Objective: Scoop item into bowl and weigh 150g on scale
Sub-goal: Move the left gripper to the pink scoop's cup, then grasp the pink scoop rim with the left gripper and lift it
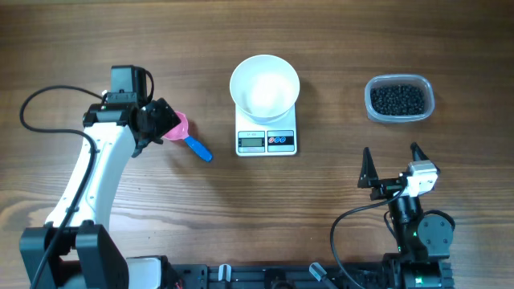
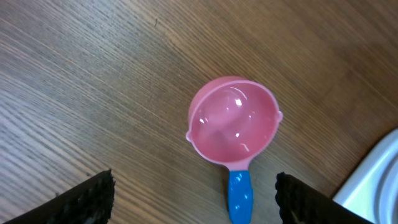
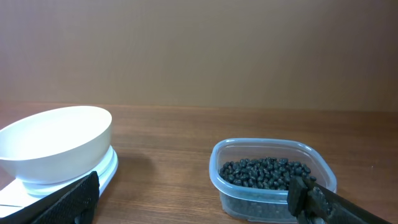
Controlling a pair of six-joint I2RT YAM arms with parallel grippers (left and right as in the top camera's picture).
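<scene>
The left gripper (image 2: 196,199) and right gripper (image 1: 391,151) gape wide and empty, the round white bowl (image 1: 265,84) sits on the flat white rectangular scale (image 1: 267,142), the clear plastic tub (image 1: 369,103) holds tiny black beads (image 1: 397,99), and the pink blue-handled scoop (image 2: 233,121) lies beneath the left fingers (image 2: 87,198).

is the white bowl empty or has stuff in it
Empty: the bowl shows only bare white inside from overhead; the black beads sit in the clear tub.

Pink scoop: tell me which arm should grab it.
Left. The left gripper hangs open right above the pink scoop, straddling its blue handle; the right gripper sits far off, near the tub of black beads.
</scene>
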